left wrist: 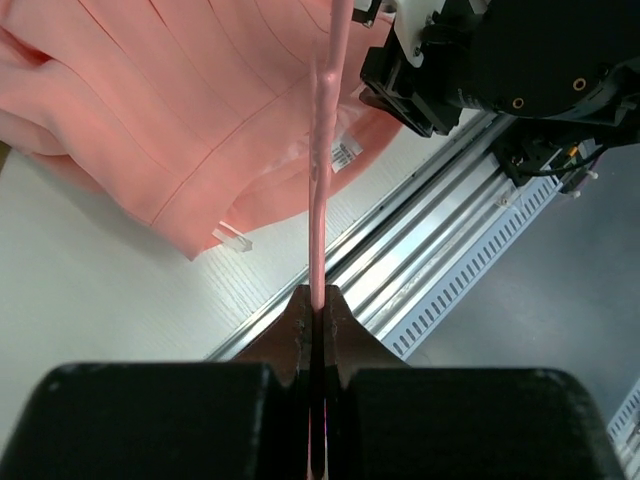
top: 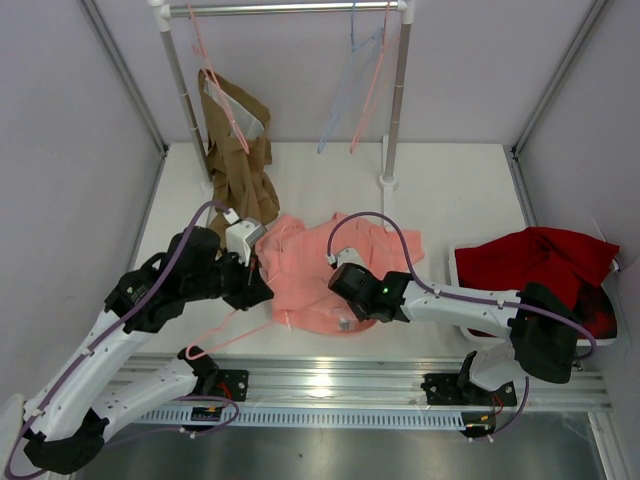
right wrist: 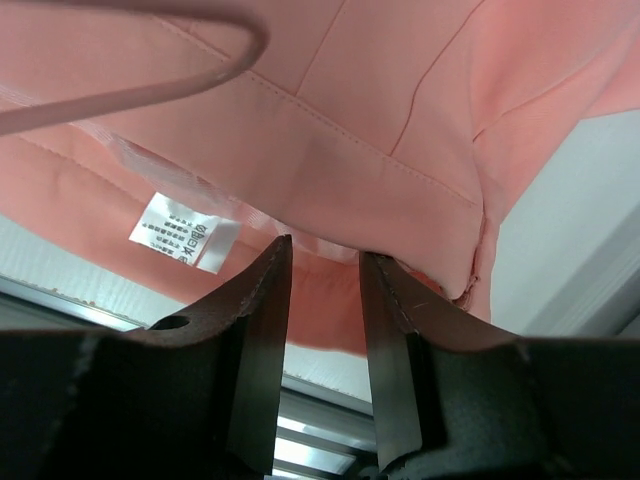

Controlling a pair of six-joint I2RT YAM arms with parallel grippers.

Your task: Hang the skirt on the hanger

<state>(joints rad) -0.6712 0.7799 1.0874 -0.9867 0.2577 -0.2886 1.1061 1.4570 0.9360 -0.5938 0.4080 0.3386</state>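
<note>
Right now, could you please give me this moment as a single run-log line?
left gripper: shut on hanger | right gripper: open at skirt edge, by label | skirt: lying on table, not on hanger

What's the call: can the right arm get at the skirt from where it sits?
Probably yes. The right hand is open at the edge of the skirt, beside the label, with nothing between. The hanger, pinched in the left hand, crosses the fabric further up.

Overhead plus wrist close-ups, sharing skirt (top: 320, 275)
</note>
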